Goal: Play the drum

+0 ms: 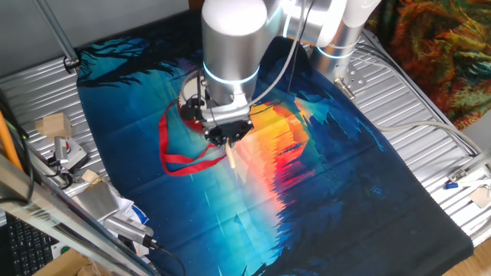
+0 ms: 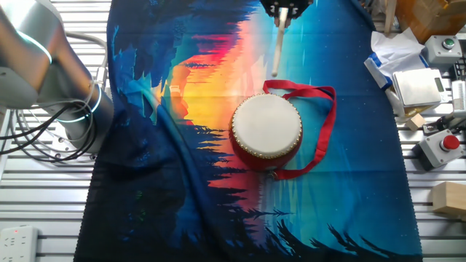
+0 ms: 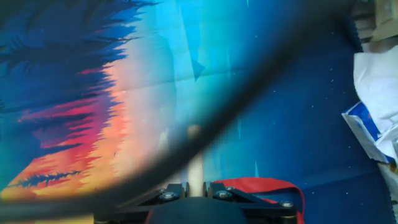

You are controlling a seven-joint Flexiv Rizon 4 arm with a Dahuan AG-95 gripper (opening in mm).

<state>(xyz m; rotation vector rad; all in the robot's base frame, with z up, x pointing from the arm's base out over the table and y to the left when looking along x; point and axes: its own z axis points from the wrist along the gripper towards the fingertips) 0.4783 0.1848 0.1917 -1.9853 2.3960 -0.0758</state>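
The drum [image 2: 266, 126] is small and round with a cream skin top and red sides. It sits on the printed cloth, its red ribbon strap [image 2: 329, 124] looped around it. In one fixed view the arm hides most of the drum [image 1: 189, 93]; the strap [image 1: 184, 162] shows. My gripper [image 2: 284, 10] is at the top edge of the other fixed view, beyond the drum, shut on a thin pale wooden stick [image 2: 277, 45] that points toward the drum. The stick's tip hangs short of the drum's rim. In the hand view the stick [image 3: 196, 155] runs out between the jaws.
A colourful printed cloth [image 2: 218, 189] covers the metal table. Boxes, a red button [image 2: 448, 143], papers and wooden blocks [image 2: 448, 198] lie along one side. A cable [image 3: 249, 99] crosses the hand view. The arm's base [image 2: 44, 65] stands at the other side.
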